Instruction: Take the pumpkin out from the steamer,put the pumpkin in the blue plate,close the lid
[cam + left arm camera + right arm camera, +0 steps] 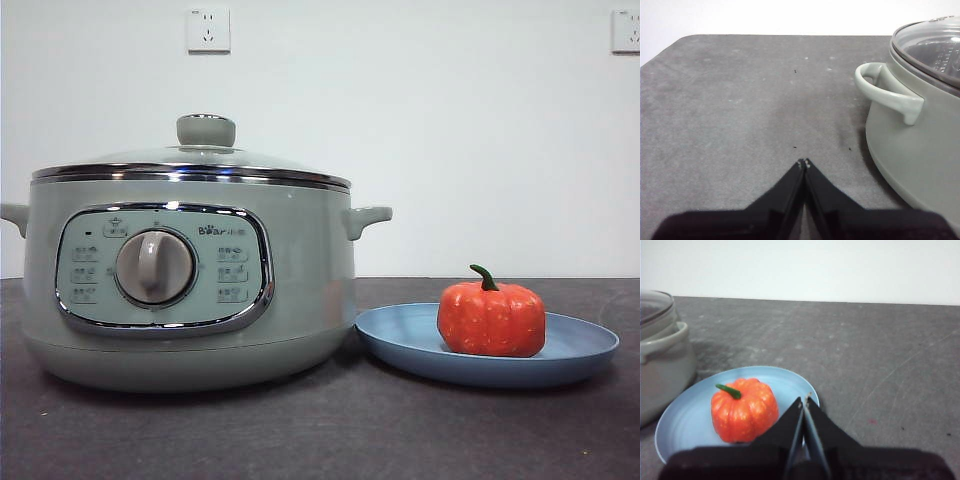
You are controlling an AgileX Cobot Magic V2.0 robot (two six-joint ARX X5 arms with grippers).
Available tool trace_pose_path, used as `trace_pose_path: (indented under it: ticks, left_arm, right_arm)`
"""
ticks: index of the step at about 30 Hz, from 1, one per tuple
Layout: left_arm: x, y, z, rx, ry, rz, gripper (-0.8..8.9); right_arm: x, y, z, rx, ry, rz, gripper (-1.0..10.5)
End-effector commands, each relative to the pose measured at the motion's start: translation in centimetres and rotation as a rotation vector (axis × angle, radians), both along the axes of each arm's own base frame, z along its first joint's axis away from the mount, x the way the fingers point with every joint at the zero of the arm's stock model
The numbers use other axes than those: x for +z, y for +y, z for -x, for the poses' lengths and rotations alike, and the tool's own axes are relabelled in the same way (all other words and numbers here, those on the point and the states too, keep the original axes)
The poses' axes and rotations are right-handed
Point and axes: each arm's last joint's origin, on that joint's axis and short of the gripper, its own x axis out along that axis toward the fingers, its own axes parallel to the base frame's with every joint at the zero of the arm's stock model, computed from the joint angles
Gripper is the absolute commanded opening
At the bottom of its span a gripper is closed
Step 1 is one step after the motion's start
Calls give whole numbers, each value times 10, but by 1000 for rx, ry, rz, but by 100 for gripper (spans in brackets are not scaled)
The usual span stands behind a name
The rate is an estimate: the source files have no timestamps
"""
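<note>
The orange-red pumpkin (pixel 491 319) (pixel 744 409) with its green stem sits upright in the blue plate (pixel 410 340) (pixel 685 415), right of the steamer (pixel 190 275) (pixel 920 145) (pixel 660 365). The glass lid (pixel 200 155) (pixel 935 45) with its green knob rests on the steamer's chrome rim. My left gripper (pixel 804 163) is shut and empty above bare table, beside the steamer's side handle (pixel 887 92). My right gripper (pixel 805 401) is shut and empty, held short of the plate. Neither arm shows in the front view.
A dark grey table (pixel 320 430) carries everything, with a white wall behind holding two power sockets (pixel 208 30). The steamer's control panel and dial (pixel 155 267) face the front camera.
</note>
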Motion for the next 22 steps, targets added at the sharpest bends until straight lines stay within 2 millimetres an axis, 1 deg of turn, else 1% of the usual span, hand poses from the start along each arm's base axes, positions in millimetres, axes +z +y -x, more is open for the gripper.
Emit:
trace_pose_path:
  ticks: [1,3,22]
  left_arm:
    - [-5,0,0,8,13,6,-3]
    - [-5,0,0,8,13,6,-3]
    - [-5,0,0,8,12,6,-3]
  right_arm:
    - [-10,0,-1,-2,29,-13,-16]
    - [-12,0,-1,-2,49,-13,-16]
    - [-12,0,-1,-10,50,-15,-16]
